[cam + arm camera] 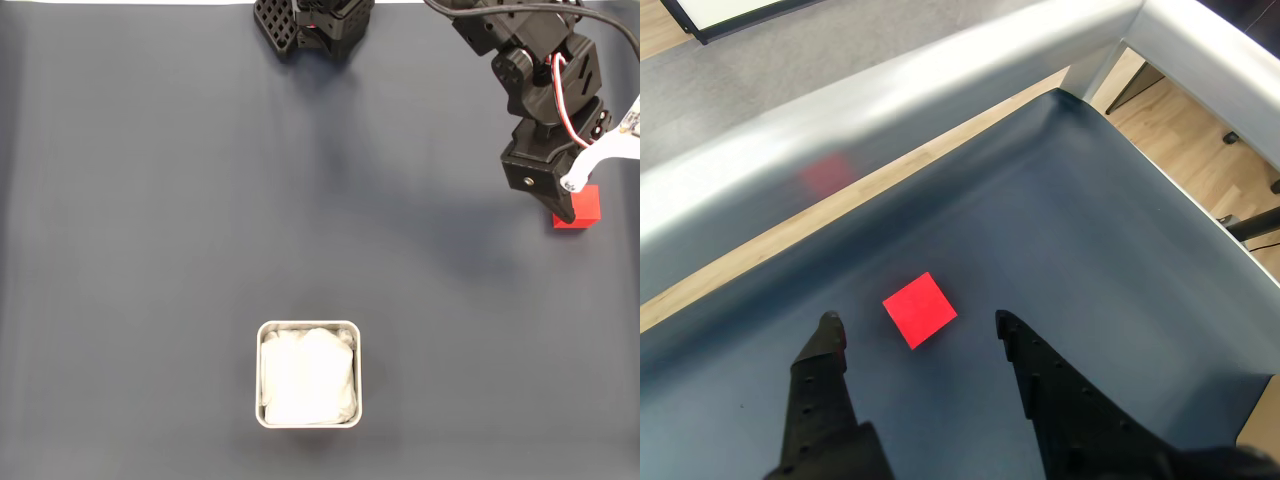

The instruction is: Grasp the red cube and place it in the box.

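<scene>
Two black fingers frame the wrist view from its lower edge, spread wide with nothing between them, so the pincer is released and empty. Just ahead of those tips lies the red cube, resting on the dark desk, its top face turned so that one corner points back toward the pincer and its sides run at a slant to the finger line. It sits roughly centred in the gap, a touch nearer the finger on the left of that view, and apart from both. That is the relation the coming move hangs on, as I judge it: the cube lies straight forward and below the open tips, so a short drop and a slight twist of the wrist should bring flat sides against the pads before closing. Beyond the cube the desk runs up to a pale metal rail, with a faint red reflection in it. From the fixed view, the cube peeks out beneath the arm near the right edge of the desk, partly covered by the pincer. Farthest from the cube, well apart toward the lower middle, stands the box, white lining inside, no cube in it yet.
</scene>
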